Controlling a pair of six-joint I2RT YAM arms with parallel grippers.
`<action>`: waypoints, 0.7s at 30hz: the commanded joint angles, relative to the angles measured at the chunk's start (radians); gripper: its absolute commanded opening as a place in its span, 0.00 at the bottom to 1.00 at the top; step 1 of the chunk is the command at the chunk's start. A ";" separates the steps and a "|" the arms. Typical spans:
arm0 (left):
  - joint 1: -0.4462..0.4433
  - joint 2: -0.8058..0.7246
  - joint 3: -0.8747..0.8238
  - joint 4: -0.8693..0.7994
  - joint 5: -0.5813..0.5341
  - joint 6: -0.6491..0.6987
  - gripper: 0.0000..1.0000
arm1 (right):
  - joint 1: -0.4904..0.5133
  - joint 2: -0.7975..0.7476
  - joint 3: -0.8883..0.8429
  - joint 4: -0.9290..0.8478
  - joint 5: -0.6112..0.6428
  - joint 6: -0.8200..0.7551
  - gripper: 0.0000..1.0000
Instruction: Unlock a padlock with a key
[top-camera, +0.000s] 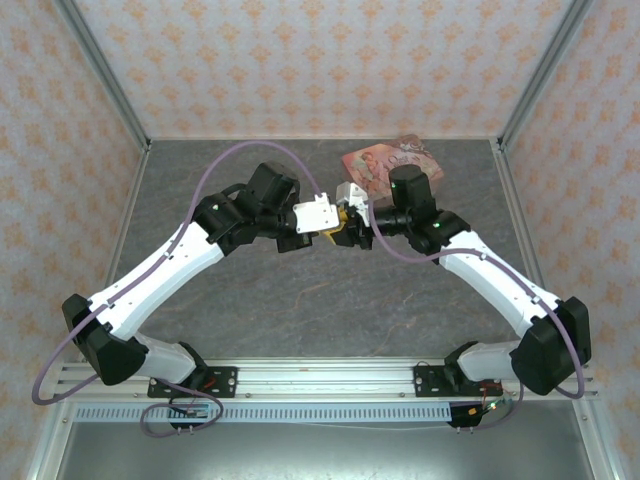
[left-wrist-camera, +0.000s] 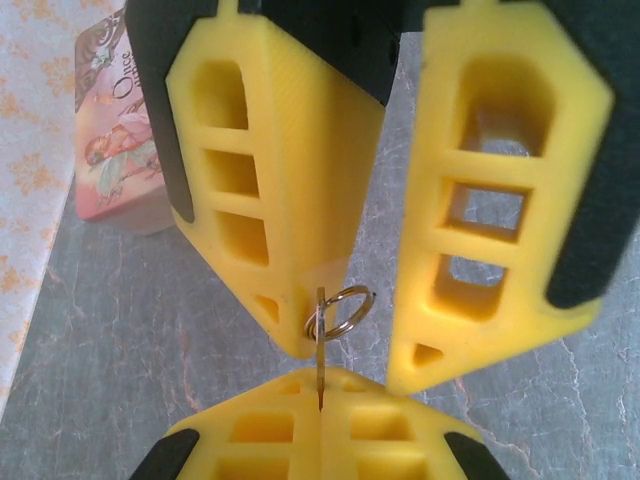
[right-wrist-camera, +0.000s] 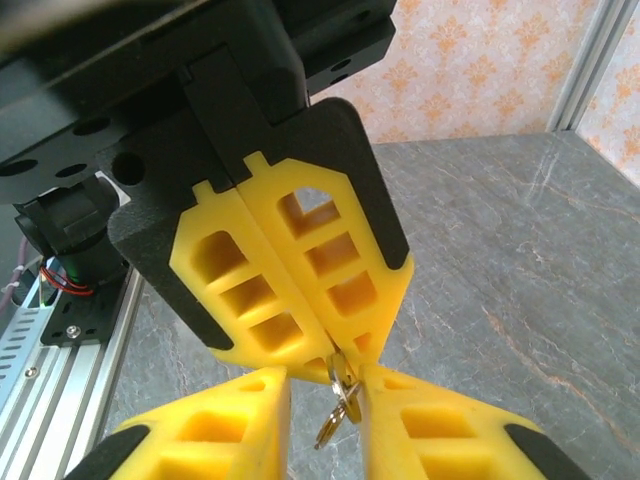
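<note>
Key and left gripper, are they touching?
Touching. The left wrist view shows the key pinched upright between the shut fingertips of the left gripper.

The left gripper (top-camera: 335, 231) and right gripper (top-camera: 357, 223) meet above the grey table (top-camera: 320, 310), near the pink box (top-camera: 385, 165).

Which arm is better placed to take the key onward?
Right, probably. The left gripper is shut on the key, with the blade pinched at its tips. The right gripper is closing around it.
</note>
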 joint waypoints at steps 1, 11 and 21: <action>-0.005 0.010 0.030 -0.026 -0.009 0.015 0.00 | 0.006 -0.024 0.035 -0.027 0.014 -0.046 0.21; -0.005 0.014 0.029 -0.045 -0.010 0.018 0.00 | 0.006 -0.047 0.034 -0.019 0.035 -0.029 0.20; -0.005 0.017 0.028 -0.048 -0.009 0.018 0.00 | 0.005 -0.044 0.035 -0.016 0.027 -0.021 0.10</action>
